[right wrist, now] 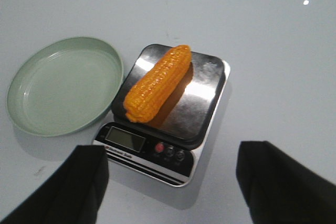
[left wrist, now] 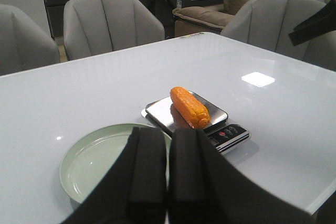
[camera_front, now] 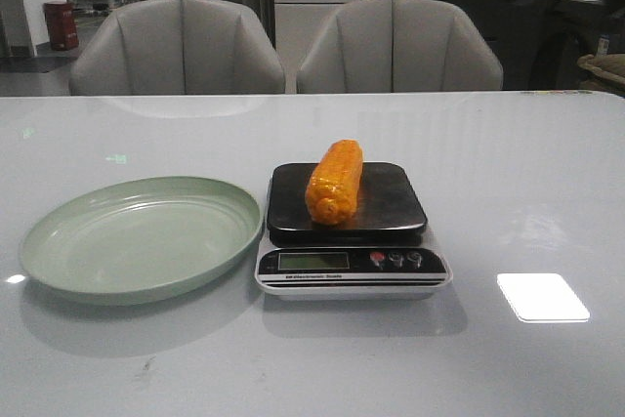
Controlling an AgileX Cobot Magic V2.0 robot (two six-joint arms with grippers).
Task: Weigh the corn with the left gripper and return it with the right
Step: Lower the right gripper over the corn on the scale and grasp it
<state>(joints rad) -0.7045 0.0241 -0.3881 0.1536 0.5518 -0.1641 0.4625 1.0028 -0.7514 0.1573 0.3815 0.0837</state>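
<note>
While the corn (camera_front: 334, 182) lies lengthwise on the scale (camera_front: 352, 259) for weighing, beside the empty green plate (camera_front: 59, 241) on the bench (camera_front: 527, 183), the left hand (left wrist: 167, 174) hangs closed and empty; the right hand (right wrist: 170, 182) hovers spread wide above, apparently ready for the return.

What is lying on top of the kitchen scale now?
Only the corn lies on the scale, on its dark platform. The platform surface directly under the cob is covered.
</note>
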